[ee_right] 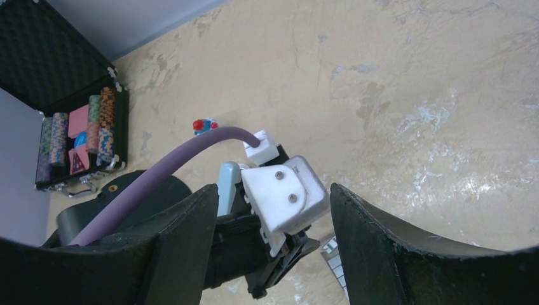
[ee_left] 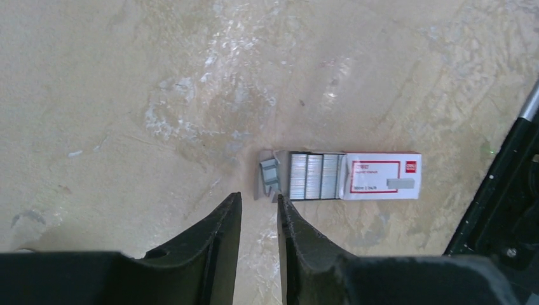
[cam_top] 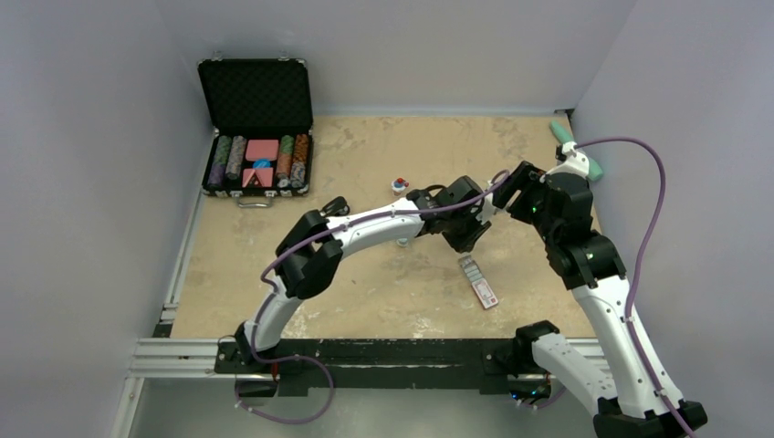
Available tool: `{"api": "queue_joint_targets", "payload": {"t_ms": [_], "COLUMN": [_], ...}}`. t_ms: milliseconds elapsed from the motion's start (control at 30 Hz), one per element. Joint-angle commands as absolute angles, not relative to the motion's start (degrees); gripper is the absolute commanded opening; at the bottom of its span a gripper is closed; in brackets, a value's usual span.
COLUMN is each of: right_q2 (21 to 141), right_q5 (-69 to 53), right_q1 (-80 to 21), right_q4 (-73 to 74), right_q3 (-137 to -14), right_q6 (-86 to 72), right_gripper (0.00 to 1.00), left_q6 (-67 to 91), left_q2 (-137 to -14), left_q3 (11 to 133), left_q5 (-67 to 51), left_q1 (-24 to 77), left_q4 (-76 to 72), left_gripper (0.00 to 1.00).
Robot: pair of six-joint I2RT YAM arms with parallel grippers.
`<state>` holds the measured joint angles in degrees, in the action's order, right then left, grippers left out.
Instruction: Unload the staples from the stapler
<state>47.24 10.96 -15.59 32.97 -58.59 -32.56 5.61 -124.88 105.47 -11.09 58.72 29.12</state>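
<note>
The tan table (cam_top: 365, 292) carries an open black case (cam_top: 256, 96) of chips at its far left corner. The left arm (cam_top: 365, 228) reaches across the middle, and the right arm (cam_top: 602, 274) bends in from the right, so the two wrists stand near each other above the centre.

The right gripper (ee_right: 273, 190) has its jaws spread wide. Nothing touches either pad. The white mount (ee_right: 283, 197) seen between them, with its purple cable (ee_right: 159, 178), belongs to the left wrist and lies beyond the fingers.

The left gripper (ee_left: 259, 198) hangs over the table with its jaws only a little apart (a narrow slot, nothing in it). Its tips touch nothing.

Just past those tips lies the pack (ee_left: 378, 176), flat on the table, with a red and white label and its grey strips exposed at the end nearer the gripper. The staples (ee_left: 269, 173), a tiny silvery strip, lie loose on the table against that open end, apart from both grippers.

I cannot tell where the stapler is in any view.
</note>
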Motion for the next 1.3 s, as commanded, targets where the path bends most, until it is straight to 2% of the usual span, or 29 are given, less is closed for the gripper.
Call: {"api": "queue_joint_targets", "payload": {"t_ms": [0, 433, 1267], "right_q2": [47.3, 46.3, 46.6], "right_q5": [11.2, 10.9, 9.2], "right_q1": [-15.5, -15.5, -15.5], "right_q4": [32.1, 33.9, 33.1], "right_q3": [-59.1, -58.3, -57.4], "right_q6": [-33.4, -33.8, -34.0], "right_gripper": [0.7, 0.72, 0.72], "left_q6": [7.7, 10.3, 10.0], "left_q2": [-128.7, -133.1, -127.3], "left_q3": [108.4, 109.9, 105.9], "left_q5": [-8.1, -12.0, -13.6], "left_q1": [57.5, 57.5, 57.3], "left_q4": [30.1, 28.7, 25.8], "left_gripper": [0.31, 0.32, 0.31]}}
